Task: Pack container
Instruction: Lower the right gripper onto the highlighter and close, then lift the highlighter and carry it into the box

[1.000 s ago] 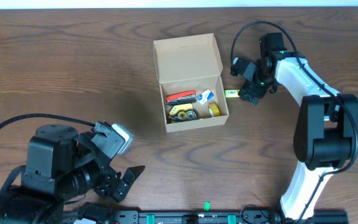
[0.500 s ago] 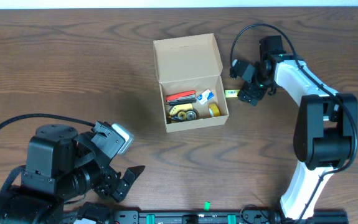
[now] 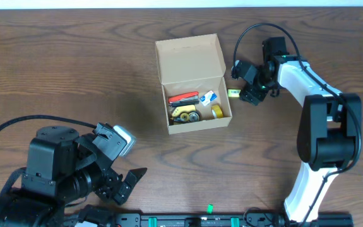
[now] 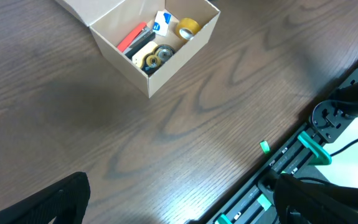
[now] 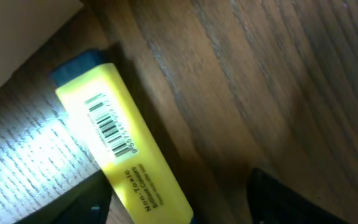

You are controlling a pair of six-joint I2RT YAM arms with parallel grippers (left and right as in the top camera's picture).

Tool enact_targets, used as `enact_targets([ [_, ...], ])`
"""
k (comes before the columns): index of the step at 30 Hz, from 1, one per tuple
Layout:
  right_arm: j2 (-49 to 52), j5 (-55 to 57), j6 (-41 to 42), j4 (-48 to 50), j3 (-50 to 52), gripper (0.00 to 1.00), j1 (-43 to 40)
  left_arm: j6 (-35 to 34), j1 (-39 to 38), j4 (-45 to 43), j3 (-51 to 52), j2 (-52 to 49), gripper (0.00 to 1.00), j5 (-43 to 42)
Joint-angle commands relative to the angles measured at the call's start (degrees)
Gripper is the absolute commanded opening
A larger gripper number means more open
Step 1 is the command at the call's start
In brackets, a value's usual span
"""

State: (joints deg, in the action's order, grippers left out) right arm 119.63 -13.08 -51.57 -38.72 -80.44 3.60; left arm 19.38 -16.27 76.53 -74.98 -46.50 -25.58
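Observation:
The container (image 3: 200,124), a tan cardboard box with its flap lid (image 3: 189,58) open, stands mid-table and holds several small desk items. A yellow highlighter (image 3: 233,93) lies on the table just right of the box. My right gripper (image 3: 245,94) is down at it. In the right wrist view the highlighter (image 5: 122,149) lies between the open jaws (image 5: 185,208), close to the left finger and apart from the right one, with the box wall (image 5: 23,37) beside it. My left gripper (image 3: 128,181) hangs open and empty near the front left; the left wrist view shows the box (image 4: 179,62) far off.
Inside the box lie a red tool (image 3: 183,98), a yellow tape roll (image 3: 217,111), a blue-and-white item (image 3: 209,97) and a yellow-black piece (image 3: 184,114). A black rail (image 3: 206,220) with green clips runs along the table's front edge.
The right gripper has shifted slightly left toward the box and its jaws have narrowed around the highlighter. The left arm has not moved.

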Motion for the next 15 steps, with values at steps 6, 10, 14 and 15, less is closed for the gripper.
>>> enact_targets([
  [6, 2.2, -1.1, 1.8, -0.7, 0.6, 0.53, -0.2, 0.4, 0.1, 0.2, -0.9, 0.1, 0.95, -0.9],
  [10, 2.2, -1.1, 1.9, -0.9, 0.6, 0.37, -0.2, 0.3, 0.1, 0.2, -0.9, 0.1, 0.95, -0.9],
  [14, 2.2, -1.1, 3.3, -1.1, 0.6, 0.31, -0.2, 0.3, 0.1, 0.2, -0.9, 0.1, 0.95, -0.9],
  [15, 2.2, -1.1, 3.3, -1.1, 0.6, 0.29, -0.2, 0.3, 0.1, 0.2, -0.9, 0.1, 0.95, -0.9],
])
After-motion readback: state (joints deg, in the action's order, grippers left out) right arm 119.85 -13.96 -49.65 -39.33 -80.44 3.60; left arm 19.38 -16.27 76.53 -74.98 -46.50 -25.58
